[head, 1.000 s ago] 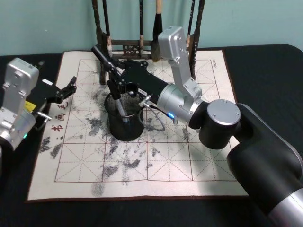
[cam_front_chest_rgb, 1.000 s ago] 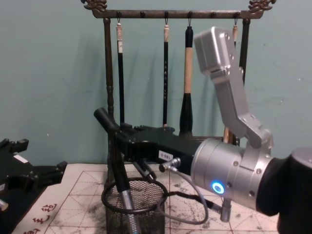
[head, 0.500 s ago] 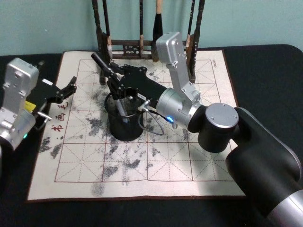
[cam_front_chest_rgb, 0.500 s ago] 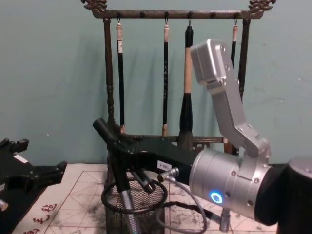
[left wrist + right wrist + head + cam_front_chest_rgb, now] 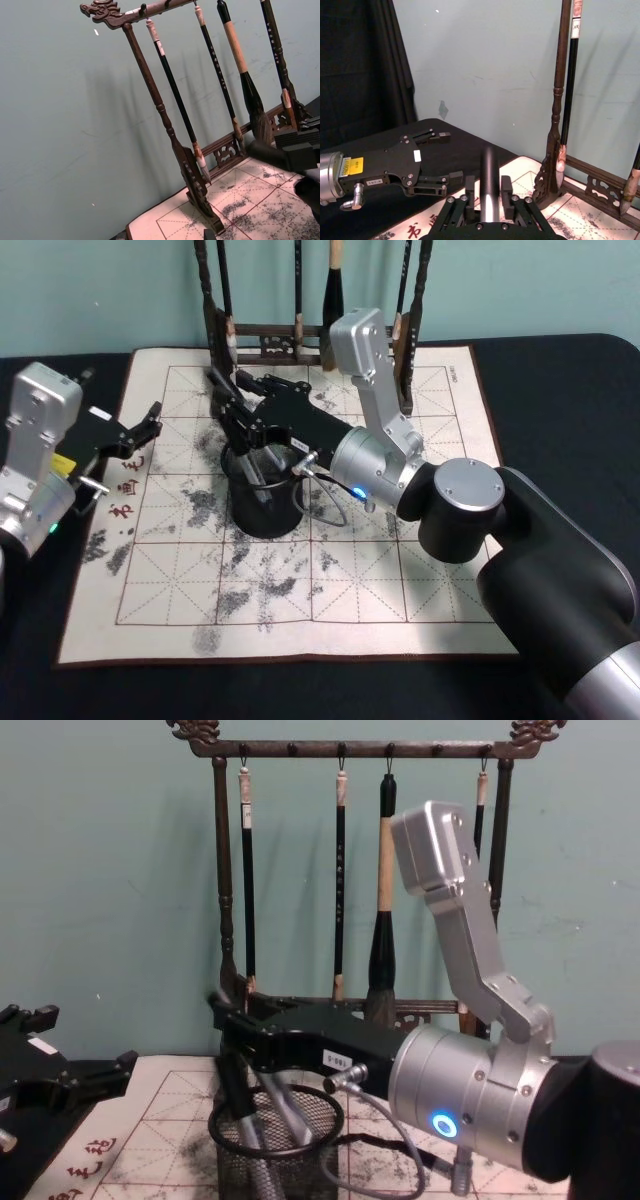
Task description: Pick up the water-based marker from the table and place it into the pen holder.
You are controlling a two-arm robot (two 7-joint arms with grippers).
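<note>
Leftmost, the left gripper [image 5: 150, 422] hangs idle over the far part of the left edge of the cream calligraphy practice mat with a red grid and ink blotches [image 5: 300, 580], its black fingers spread apart and holding nothing; the right wrist view shows a yellow sticker on its body, the print too small to read. Red brush characters run down the mat's left border, not legible from the head view. Toward the middle, the short black wire-mesh pen holder [image 5: 264, 508] stands on the mat, and the right gripper [image 5: 236, 410] sits just above its rim. The black-and-silver water-based marker [image 5: 236, 1120] leans inside the cup, its silver lower half showing through the mesh from the chest, its black upper end between the gripper's fingers; whether they clamp it cannot be told. Behind stands the tall dark wooden rack of hanging calligraphy brushes [image 5: 340, 870].
</note>
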